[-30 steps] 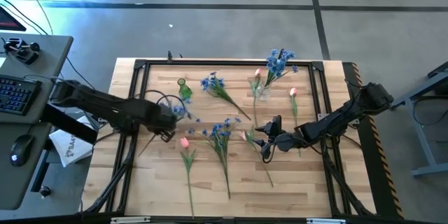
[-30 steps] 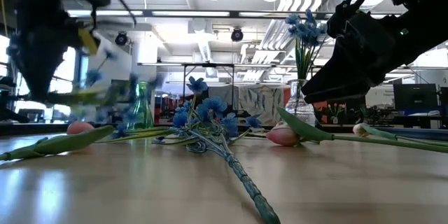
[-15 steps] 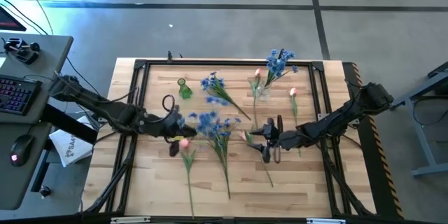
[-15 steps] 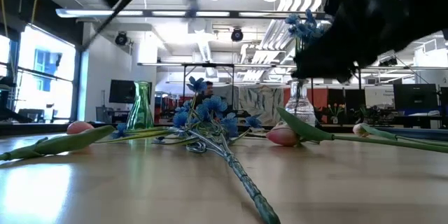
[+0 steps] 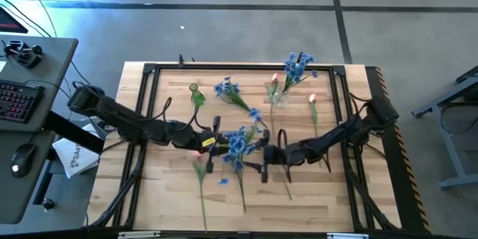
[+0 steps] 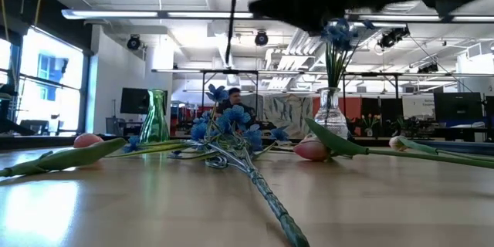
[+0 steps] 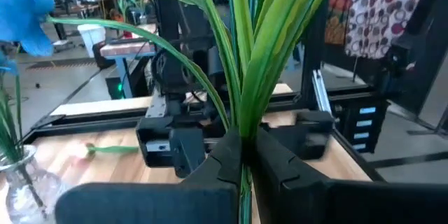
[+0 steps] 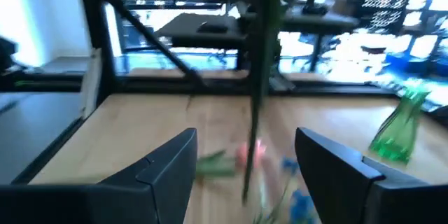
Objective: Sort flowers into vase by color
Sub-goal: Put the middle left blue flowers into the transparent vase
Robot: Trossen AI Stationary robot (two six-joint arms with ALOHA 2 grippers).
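The table had flowers scattered all over it, blue ones and pink tulips, with both arms meeting near the middle. Looked like a handover step to me. The left gripper was clenched on a blue flower, held up off the wood, leaves fanning out right above its fingers. The right gripper sat just beside it with fingers spread wide and the stem hanging between them, not pinched yet. A clear vase at the back held a blue bunch, and a green vase stood empty-looking to its left. Next move, I'd guess: right fingers close on the stem, left lets go, then carry it to the clear vase.
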